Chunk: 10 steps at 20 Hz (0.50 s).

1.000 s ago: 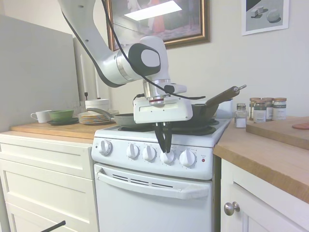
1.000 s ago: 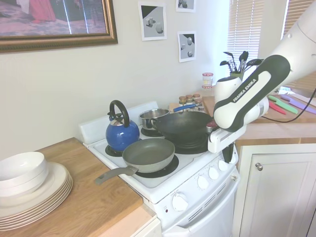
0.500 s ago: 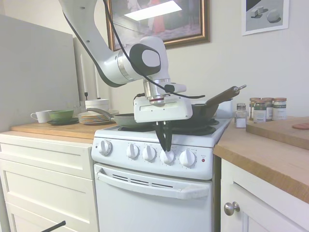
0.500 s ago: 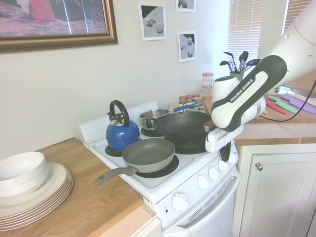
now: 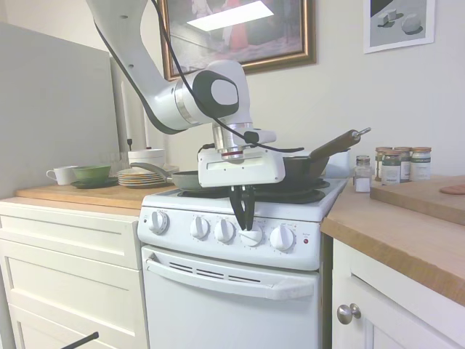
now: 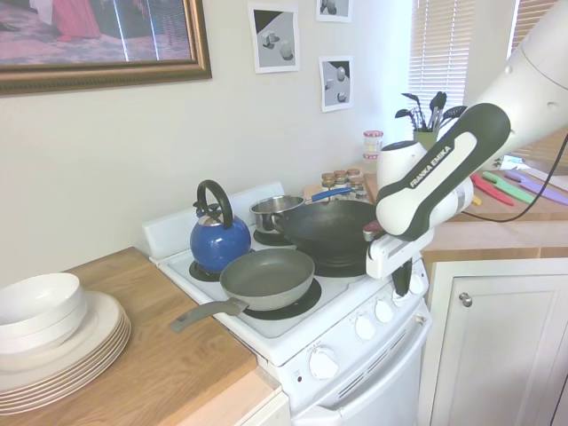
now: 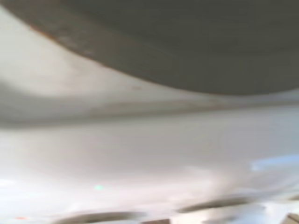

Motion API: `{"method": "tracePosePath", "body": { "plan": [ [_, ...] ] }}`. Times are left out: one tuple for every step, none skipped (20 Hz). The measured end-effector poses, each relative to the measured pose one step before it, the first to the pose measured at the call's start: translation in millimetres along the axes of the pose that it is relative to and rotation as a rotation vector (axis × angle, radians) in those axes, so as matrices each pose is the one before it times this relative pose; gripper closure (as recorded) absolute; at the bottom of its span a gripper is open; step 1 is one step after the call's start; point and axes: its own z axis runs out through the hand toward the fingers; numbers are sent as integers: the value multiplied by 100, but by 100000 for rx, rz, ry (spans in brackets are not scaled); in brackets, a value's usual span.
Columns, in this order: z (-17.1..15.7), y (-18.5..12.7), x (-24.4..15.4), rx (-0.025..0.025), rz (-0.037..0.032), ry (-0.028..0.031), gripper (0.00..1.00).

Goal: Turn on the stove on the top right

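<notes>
The white stove (image 5: 232, 291) stands between wooden counters, with five round knobs along its front panel and a small red light (image 5: 306, 241) at the right end. My gripper (image 5: 246, 224) points down in front of the panel, its dark fingers pressed together and shut. The tips rest at the upper edge of the fourth knob from the left (image 5: 252, 235). From the other side, the gripper (image 6: 401, 286) hangs at the stove's (image 6: 266, 333) front right corner beside the knobs. The wrist view is a blur of white stove surface (image 7: 149, 154) under a dark curved shape.
A black wok (image 6: 333, 226), a grey frying pan (image 6: 268, 275), a blue kettle (image 6: 217, 238) and a small pot (image 6: 277, 211) sit on the burners. Stacked plates (image 6: 53, 342) lie on the left counter. Spice jars (image 5: 398, 164) stand on the right counter (image 5: 407, 233).
The gripper has shifted slightly left and a touch downward along the knob panel, its fingers still together. The pans have not moved.
</notes>
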Motion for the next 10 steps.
{"method": "tracePosePath", "body": {
  "plan": [
    [56, -147, -104, -11, -162, -127, 100],
    [60, -58, -47, -23, -24, -132, 100],
    [65, 1, -9, -29, 81, -138, 100],
    [61, 4, -6, -5, 110, -140, 100],
    [56, -1, -9, -11, 83, -127, 100],
    [71, -6, -14, 9, 136, -186, 100],
    [127, -3, -21, -52, 145, -272, 100],
    [200, -4, -27, -133, 119, -335, 100],
    [281, 12, -31, -265, 112, -448, 100],
    [293, 17, -25, -324, 45, -394, 100]
  ]
}}
